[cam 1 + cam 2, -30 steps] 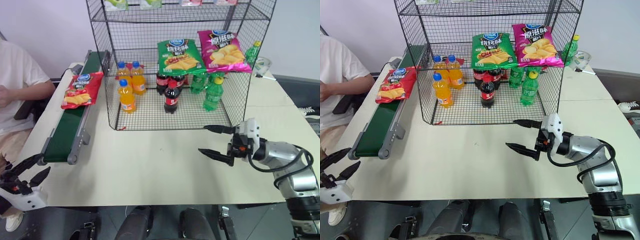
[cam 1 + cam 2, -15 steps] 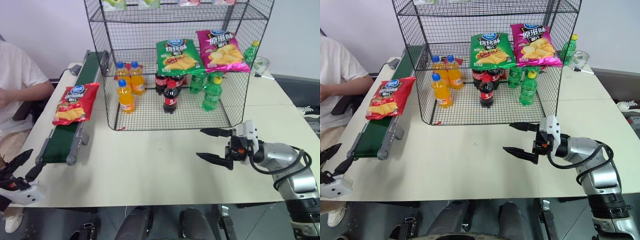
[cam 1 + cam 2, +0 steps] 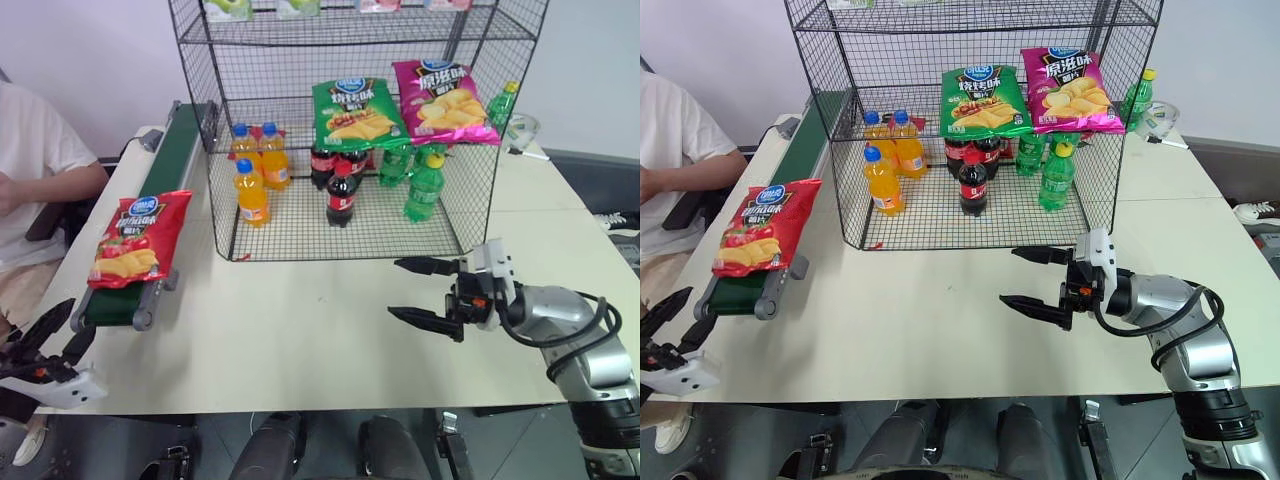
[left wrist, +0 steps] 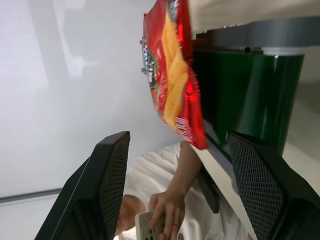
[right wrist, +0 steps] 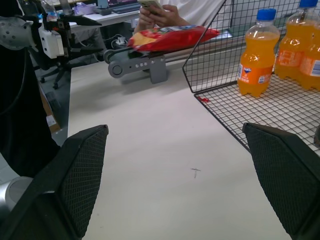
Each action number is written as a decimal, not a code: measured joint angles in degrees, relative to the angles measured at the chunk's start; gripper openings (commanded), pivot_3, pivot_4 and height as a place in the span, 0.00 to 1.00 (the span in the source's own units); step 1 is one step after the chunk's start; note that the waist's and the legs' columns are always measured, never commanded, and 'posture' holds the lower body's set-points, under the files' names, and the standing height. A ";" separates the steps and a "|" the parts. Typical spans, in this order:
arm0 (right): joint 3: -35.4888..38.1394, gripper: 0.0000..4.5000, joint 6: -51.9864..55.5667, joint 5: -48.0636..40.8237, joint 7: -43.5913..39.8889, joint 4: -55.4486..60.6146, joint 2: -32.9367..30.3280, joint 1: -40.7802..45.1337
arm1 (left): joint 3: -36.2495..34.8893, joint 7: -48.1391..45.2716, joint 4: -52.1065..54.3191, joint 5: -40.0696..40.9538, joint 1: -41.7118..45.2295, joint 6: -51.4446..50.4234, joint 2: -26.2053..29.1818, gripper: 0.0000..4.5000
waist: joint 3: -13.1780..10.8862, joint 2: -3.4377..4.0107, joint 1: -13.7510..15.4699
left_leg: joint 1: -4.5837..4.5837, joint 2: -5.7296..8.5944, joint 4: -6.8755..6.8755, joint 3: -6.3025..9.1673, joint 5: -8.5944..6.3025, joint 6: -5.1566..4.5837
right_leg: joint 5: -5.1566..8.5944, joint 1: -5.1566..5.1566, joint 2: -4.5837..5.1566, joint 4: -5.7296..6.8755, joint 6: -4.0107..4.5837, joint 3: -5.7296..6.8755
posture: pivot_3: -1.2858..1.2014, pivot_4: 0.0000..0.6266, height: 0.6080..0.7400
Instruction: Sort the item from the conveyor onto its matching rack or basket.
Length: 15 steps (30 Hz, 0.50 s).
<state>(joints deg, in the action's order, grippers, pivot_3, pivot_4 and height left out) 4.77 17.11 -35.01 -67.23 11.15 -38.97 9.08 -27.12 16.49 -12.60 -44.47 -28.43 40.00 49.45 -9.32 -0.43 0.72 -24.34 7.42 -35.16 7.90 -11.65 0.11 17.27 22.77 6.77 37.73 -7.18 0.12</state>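
Both hands (image 3: 424,291) (image 3: 50,338) open and empty, red bag (image 3: 130,239) at conveyor (image 3: 160,180) end beside bottle-stocked wire rack (image 3: 350,130).

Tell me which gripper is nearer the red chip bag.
Left. The left gripper sits just off the table's near left corner, a short way below the red bag at the conveyor's near end. The right gripper hangs over the table's right half, well across from it.
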 measured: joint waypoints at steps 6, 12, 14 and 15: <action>0.00 1.00 0.02 0.03 0.59 0.00 0.00 0.47 | 2.66 -0.05 0.36 0.28 1.50 -1.76 0.00 0.71 | 0.00 0.00 0.00 | 0.00 0.00 0.00 0.00 0.01 -0.01 | 0.00 0.00 0.00 0.00 0.00 0.00 | 0.52 0.24 1.00; 0.00 1.00 -0.01 0.39 1.14 -0.01 0.00 0.73 | 5.72 0.17 0.38 0.77 3.42 -3.17 -0.33 0.71 | 0.01 -0.01 0.01 | 0.00 0.00 -0.01 0.00 0.01 -0.01 | -0.01 0.00 -0.01 0.01 -0.01 0.00 | 0.52 0.24 1.00; 0.00 1.00 -0.02 0.46 1.18 -0.01 -0.01 0.75 | 5.95 0.31 0.69 0.80 4.00 -3.74 -0.53 0.71 | 0.01 -0.01 0.01 | 0.00 0.00 -0.01 0.00 0.02 -0.02 | -0.01 0.00 -0.02 0.01 -0.01 0.01 | 0.52 0.24 1.00; 0.00 1.00 -0.02 0.49 1.19 -0.01 -0.01 0.75 | 6.00 0.31 0.85 0.95 4.24 -4.06 -0.53 0.71 | 0.01 -0.01 0.01 | 0.00 0.00 -0.01 0.00 0.02 -0.02 | -0.01 0.00 -0.02 0.01 -0.01 0.01 | 0.52 0.24 1.00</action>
<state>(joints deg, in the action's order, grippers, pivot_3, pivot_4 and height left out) 4.77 17.09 -34.52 -66.05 11.14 -38.98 9.82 -21.12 16.80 -11.74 -43.52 -24.19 35.94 48.92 -9.31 -0.43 0.73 -24.34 7.42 -35.17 7.90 -11.64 0.09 17.26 22.77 6.75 37.74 -7.18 0.12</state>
